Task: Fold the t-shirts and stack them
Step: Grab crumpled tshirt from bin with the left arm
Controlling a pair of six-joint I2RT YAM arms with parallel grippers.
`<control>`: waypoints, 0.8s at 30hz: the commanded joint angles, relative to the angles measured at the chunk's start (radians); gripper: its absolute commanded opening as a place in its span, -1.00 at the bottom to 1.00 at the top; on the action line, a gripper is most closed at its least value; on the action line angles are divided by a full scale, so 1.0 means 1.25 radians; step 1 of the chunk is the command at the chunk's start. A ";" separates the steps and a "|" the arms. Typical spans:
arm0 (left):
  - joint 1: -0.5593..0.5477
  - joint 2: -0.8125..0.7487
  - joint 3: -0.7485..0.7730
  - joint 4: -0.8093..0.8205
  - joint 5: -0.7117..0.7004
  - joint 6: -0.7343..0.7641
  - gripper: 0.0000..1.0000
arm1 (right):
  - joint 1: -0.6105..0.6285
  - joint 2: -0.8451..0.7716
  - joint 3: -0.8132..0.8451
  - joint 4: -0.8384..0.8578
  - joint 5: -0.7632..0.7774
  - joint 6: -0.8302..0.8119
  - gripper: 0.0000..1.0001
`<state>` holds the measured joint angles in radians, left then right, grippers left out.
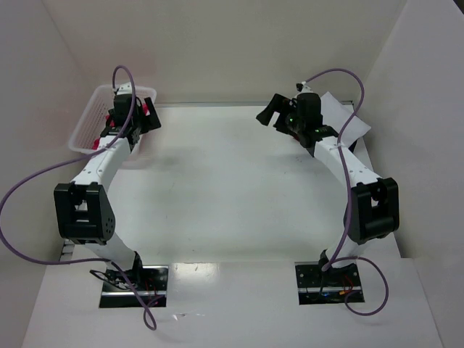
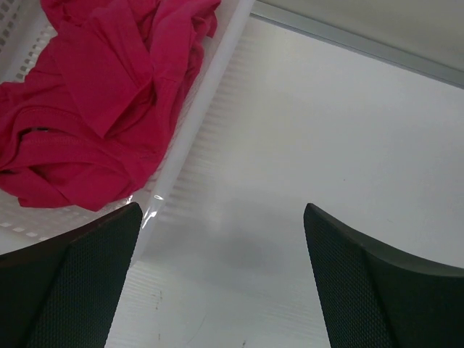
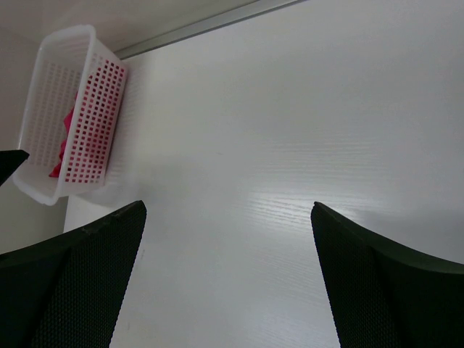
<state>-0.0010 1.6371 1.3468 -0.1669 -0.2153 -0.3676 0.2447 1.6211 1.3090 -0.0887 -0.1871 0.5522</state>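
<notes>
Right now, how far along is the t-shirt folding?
Done: some shirts, folded and stacked at the back right of the table. The red t-shirt lies crumpled in the basket. In hand: nothing; the left end effector hangs open by the basket, the right end effector open over bare table. Left: folding and stacking the red t-shirt.

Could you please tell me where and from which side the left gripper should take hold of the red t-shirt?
Probably pinch the raised fold atop the red t-shirt, coming straight down from above: it lies crumpled inside the basket, whose mesh walls block any sideways approach. The left gripper is open near the rim.
</notes>
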 commanded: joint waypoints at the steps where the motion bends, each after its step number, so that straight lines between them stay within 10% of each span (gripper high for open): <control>1: 0.001 -0.042 -0.016 0.040 0.043 0.023 1.00 | 0.009 -0.001 0.039 0.026 0.011 -0.010 1.00; 13: 0.229 0.099 0.159 0.065 0.128 -0.045 1.00 | 0.009 0.054 0.159 0.005 -0.020 -0.066 1.00; 24: 0.263 0.407 0.366 0.012 0.139 0.035 1.00 | 0.009 0.032 0.126 -0.003 0.013 -0.083 1.00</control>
<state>0.3111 2.0659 1.7859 -0.2043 -0.1150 -0.3473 0.2462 1.6852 1.4570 -0.1070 -0.2028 0.4728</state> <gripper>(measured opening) 0.998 0.999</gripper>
